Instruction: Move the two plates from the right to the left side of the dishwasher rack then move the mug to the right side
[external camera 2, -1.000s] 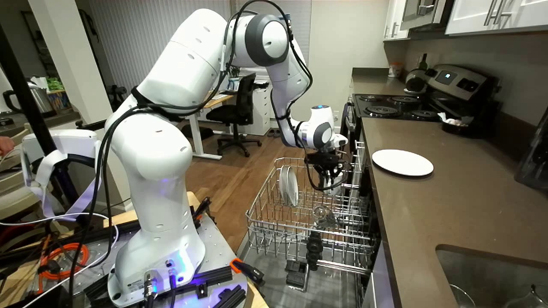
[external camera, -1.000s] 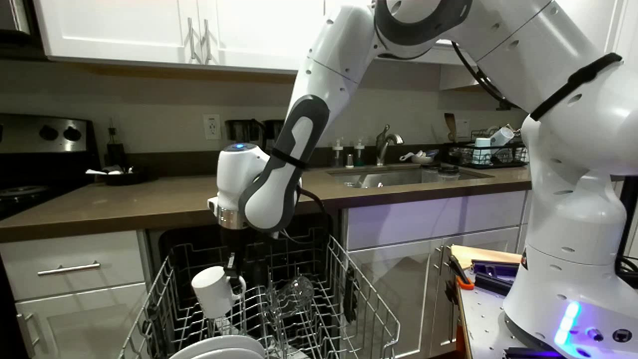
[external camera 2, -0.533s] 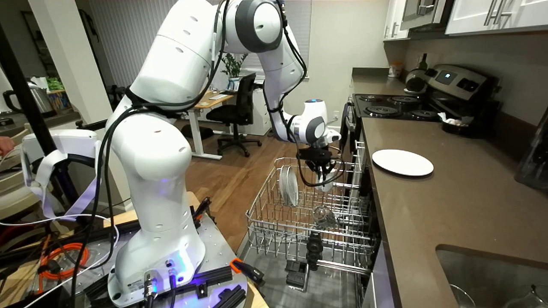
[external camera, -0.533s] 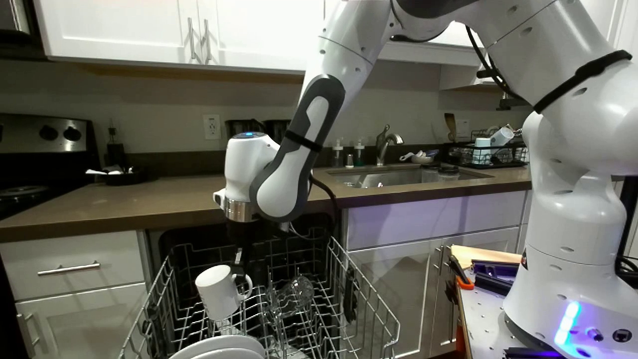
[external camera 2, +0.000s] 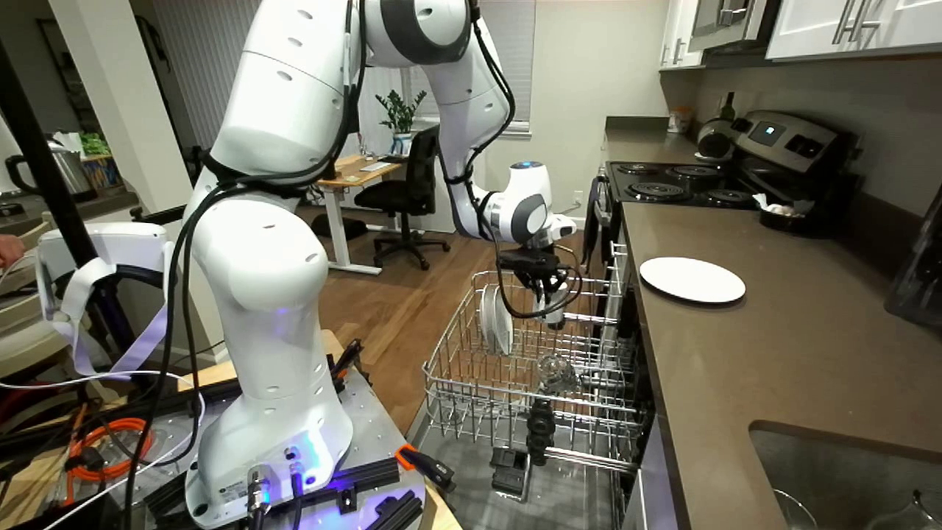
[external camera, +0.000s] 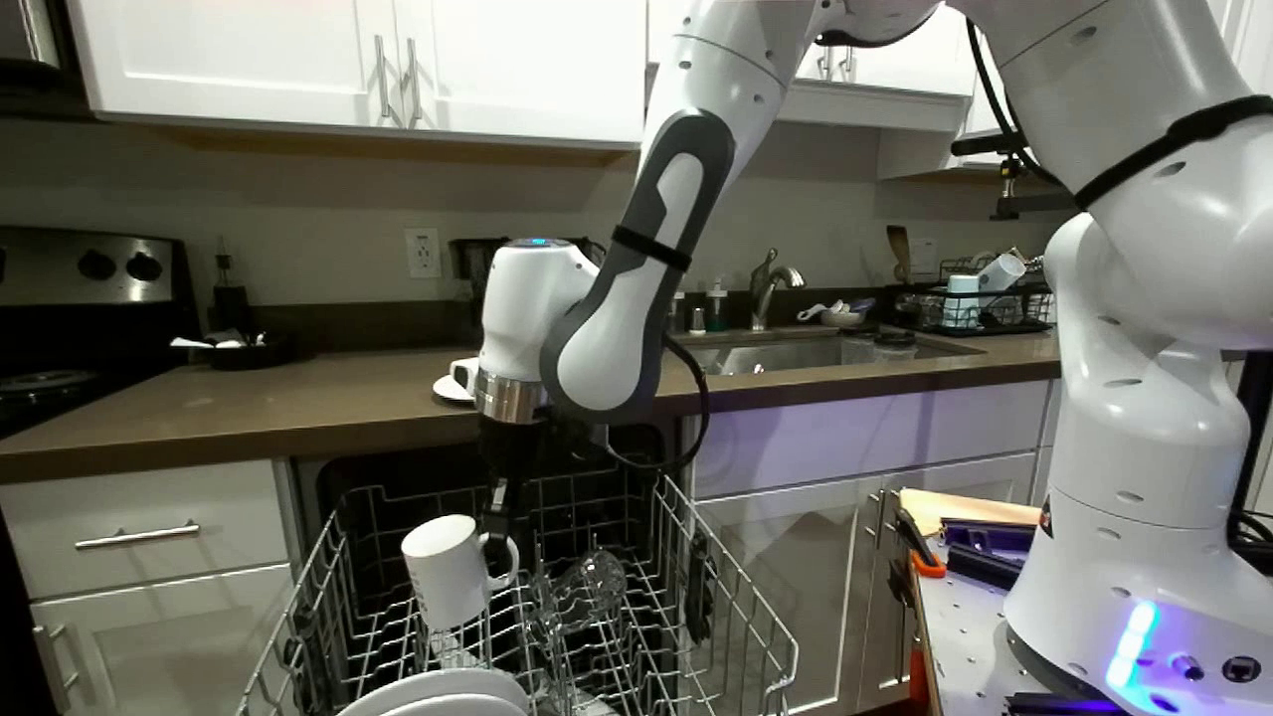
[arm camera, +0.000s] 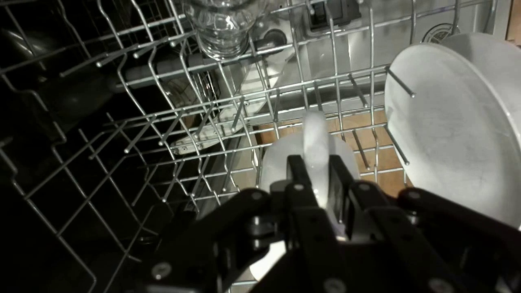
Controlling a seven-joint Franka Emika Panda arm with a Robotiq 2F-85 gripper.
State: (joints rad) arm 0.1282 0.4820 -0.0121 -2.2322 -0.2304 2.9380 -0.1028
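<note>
Facing the cupboards [external camera: 517, 60], I have a brown countertop [external camera: 298, 398] running from the stove [external camera: 90, 268] on the left to the sink [external camera: 796, 356] on the right; a flat white plate [external camera 2: 692, 280] lies near its edge in an exterior view, and across the wood floor [external camera 2: 383, 309] stand a desk [external camera 2: 357, 177] and a black office chair [external camera 2: 422, 169]. The dishwasher rack [external camera: 731, 565], grey wire, is pulled out below the countertop, with a clear glass [external camera: 600, 577] in it. The two plates [external camera 2: 502, 320] stand on edge side by side at its near end. The mug [external camera: 450, 577] is over the rack's left half, farther in than the plates and left of the glass; I can't tell whether it touches the wire. Its long axis is steep but tilted, the upper end leaning left and the lower end to the right, while its handle [external camera: 510, 565] points right. Which end is the mouth I can't make out. The gripper [arm camera: 317, 171] has that handle pinched between its two black fingers [arm camera: 297, 171], one on each side, as the wrist view shows plainly.
</note>
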